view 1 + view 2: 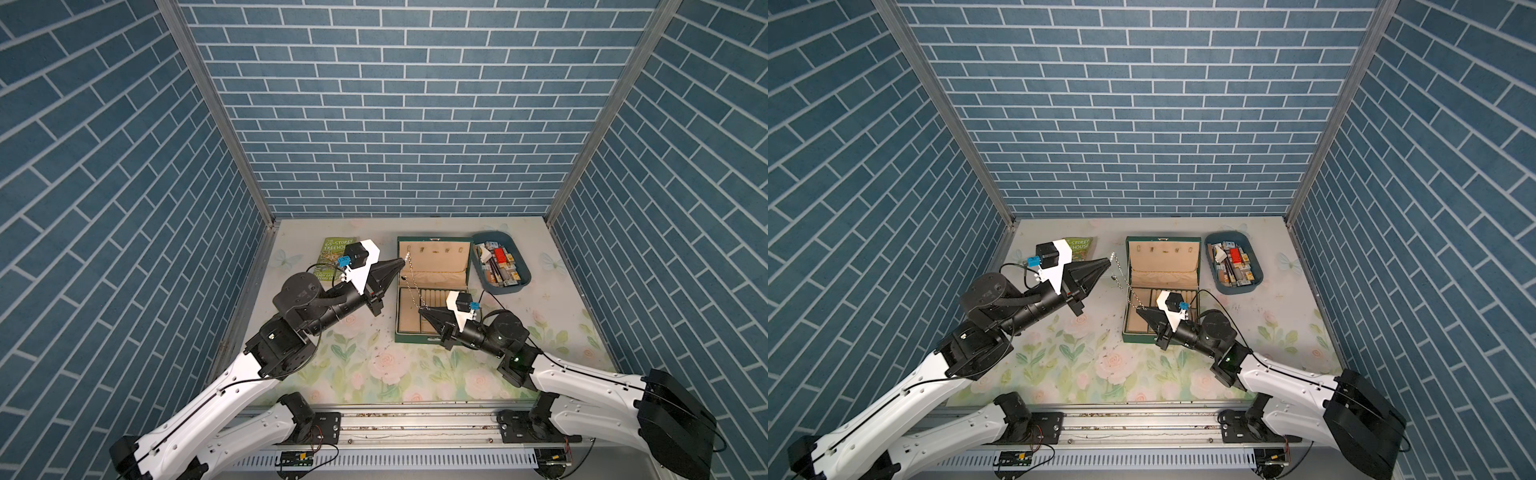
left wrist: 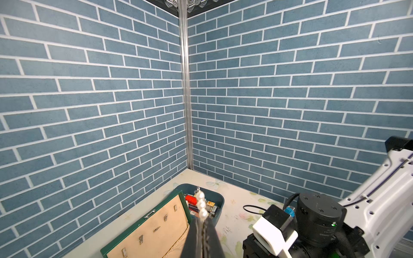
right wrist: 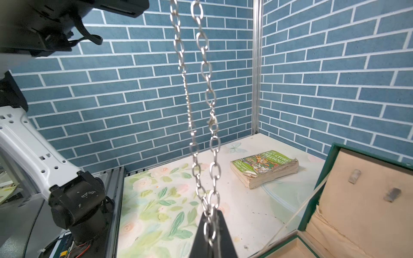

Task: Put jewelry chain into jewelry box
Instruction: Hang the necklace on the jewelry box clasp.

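The left fingers are pressed together on one end of the chain. The right fingers are pinched shut on its other part. The chain runs straight from one pair of tips to the other, held in the air over the side of the open box nearer the left fingers. The right fingers hover above the box's compartments.

In the left wrist view, a few round pearly beads stick out past the left fingertips. In the right wrist view, two strands rise from the right fingers: shiny silvery oval links, joined partway up by a small clasp, and a second run that thins into a fine beaded strand.

Both pairs of fingers are black, tapered wedges. The box is dark green and rectangular, lined in beige velvety cloth, with ring rolls in its base and small metal hooks in its raised lid. Beyond the left fingers a worn green paperback book lies flat on the floral bench. A blue oval tray sits past the box.
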